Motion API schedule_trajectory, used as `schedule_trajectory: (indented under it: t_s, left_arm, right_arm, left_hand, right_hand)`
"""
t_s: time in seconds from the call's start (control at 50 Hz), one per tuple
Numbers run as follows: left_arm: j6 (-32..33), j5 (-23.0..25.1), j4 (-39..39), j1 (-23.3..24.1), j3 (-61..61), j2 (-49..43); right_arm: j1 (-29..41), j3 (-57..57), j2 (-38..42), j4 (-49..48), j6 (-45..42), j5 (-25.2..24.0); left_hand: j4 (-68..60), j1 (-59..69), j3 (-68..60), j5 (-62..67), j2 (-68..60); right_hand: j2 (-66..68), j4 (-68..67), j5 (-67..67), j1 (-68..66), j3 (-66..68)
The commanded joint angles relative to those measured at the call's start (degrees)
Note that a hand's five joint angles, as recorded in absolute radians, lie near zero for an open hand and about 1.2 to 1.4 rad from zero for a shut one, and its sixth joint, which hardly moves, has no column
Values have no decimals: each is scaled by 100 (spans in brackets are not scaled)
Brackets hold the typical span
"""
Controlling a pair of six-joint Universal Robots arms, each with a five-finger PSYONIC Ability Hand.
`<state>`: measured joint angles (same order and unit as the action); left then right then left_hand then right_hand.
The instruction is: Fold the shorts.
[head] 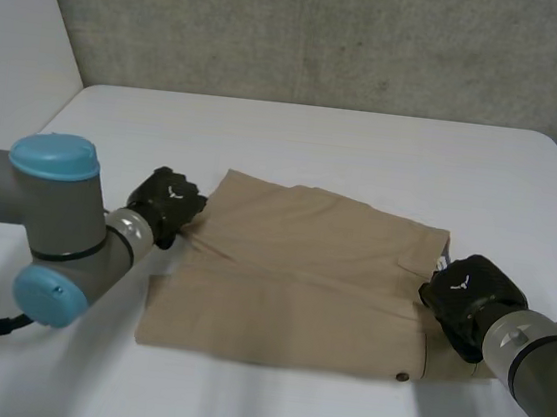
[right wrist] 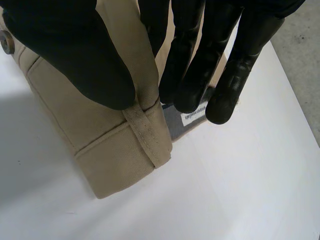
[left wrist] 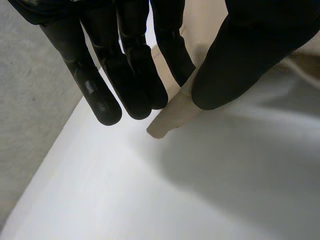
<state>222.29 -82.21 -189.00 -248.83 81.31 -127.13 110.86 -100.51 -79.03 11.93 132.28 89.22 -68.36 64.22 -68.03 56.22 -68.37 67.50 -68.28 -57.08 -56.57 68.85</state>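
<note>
Tan shorts (head: 300, 281) lie folded lengthwise on the white table (head: 365, 158), waistband to the right with a button at the front right corner. My left hand (head: 165, 204) is at the middle of the leg end; its thumb and fingers pinch the cloth just above the table. My right hand (head: 468, 296) is at the waistband; its thumb and fingers pinch the waistband (right wrist: 120, 145) at a belt loop (right wrist: 147, 137), with a label (right wrist: 192, 116) showing below the fingertips.
A grey wall (head: 329, 33) runs behind the table's far edge. White tabletop spreads on all sides of the shorts.
</note>
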Motion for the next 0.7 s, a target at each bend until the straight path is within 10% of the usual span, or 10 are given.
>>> schedule_trajectory:
  t_s: [0.02, 0.1, 0.2, 0.48, 0.7]
  left_arm:
    - [763, -638, 30, 71, 438, 171]
    - [719, -629, 30, 150, 439, 171]
    - [684, -629, 21, 265, 421, 232]
    - [-1309, 150, 616, 220, 649, 1181]
    - [-1522, 927, 1920, 247, 439, 997]
  right_arm:
    - [6, 5, -15, 2, 0, -1]
    - [6, 5, -15, 2, 0, -1]
    - [-2, 5, -42, 2, 9, -1]
    - [102, -4, -445, -190, 79, -27]
    - [235, -206, -1201, -604, 61, -132]
  left_hand:
    - [-1164, 1578, -1197, 1378, -1163]
    - [-1099, 1513, -1133, 1314, -1099]
    - [5836, -5422, 5803, -5622, 5837]
    - [4001, -3587, 3967, -3786, 4002]
    - [3797, -3382, 3763, -3582, 3797]
  right_hand:
    - [1250, -1172, -1292, -2343, 1115]
    - [1250, -1172, -1292, -2343, 1115]
    - [1250, -1172, -1292, -2343, 1115]
    - [1250, -1172, -1292, -2343, 1115]
    - [1250, -1172, -1292, -2343, 1115]
